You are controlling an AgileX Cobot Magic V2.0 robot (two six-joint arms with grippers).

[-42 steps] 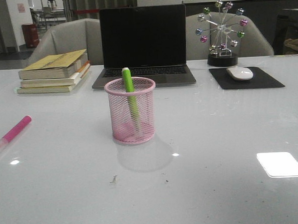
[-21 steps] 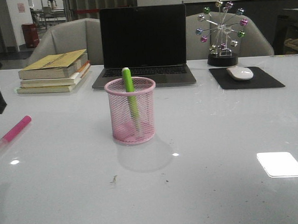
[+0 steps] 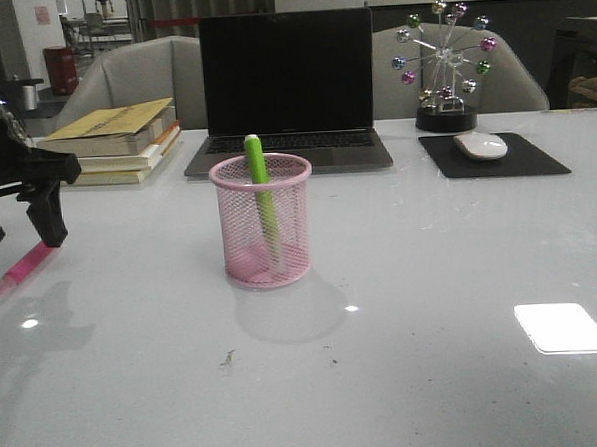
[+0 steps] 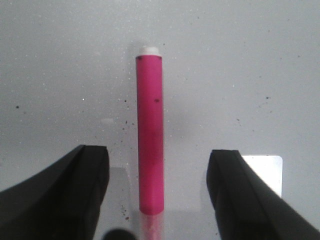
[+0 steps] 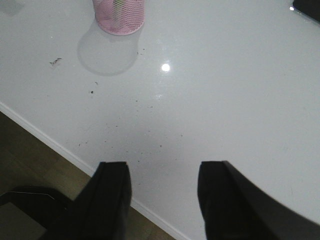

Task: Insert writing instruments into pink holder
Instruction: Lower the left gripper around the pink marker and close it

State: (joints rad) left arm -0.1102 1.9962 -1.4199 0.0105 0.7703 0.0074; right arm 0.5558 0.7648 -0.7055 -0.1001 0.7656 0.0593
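— While the table (image 3: 447,376) lies bare in its nearest stretch, what sits closest to the robot's side?

— Only a few dark specks and a bright square glare on the white top. The right gripper (image 5: 162,195) hangs over the near edge of the table, its two black fingers spread apart with nothing between them.

— And the left one?

— The left gripper (image 3: 18,223) is at the left edge of the front view, low over the pink highlighter (image 3: 25,266). From the wrist camera its fingers (image 4: 75,190) stand wide apart, one on each side of the marker's magenta barrel (image 4: 150,145), clear of it on both sides. It has hold of nothing.

— How does that highlighter lie?

— Flat on the table, well to the left of the pink holder (image 3: 264,225). Its clear cap end points toward the near left corner; it is faint in the front view, so I may be misjudging exactly where it ends.

— And the holder itself?

— It stands upright in the middle of the table, mesh sides and solid base. The green highlighter (image 3: 261,190) is inside it, leaning slightly, its upper end poking above the rim.

— What is behind?

— A laptop (image 3: 287,89) with a dark screen, open, straight behind the cup. A stack of books (image 3: 109,143) is left of it, a white mouse (image 3: 481,146) on a black mouse pad (image 3: 526,162) to the right, and behind that a desk toy (image 3: 444,71) with coloured balls. Grey chairs (image 3: 141,77) stand beyond the table.
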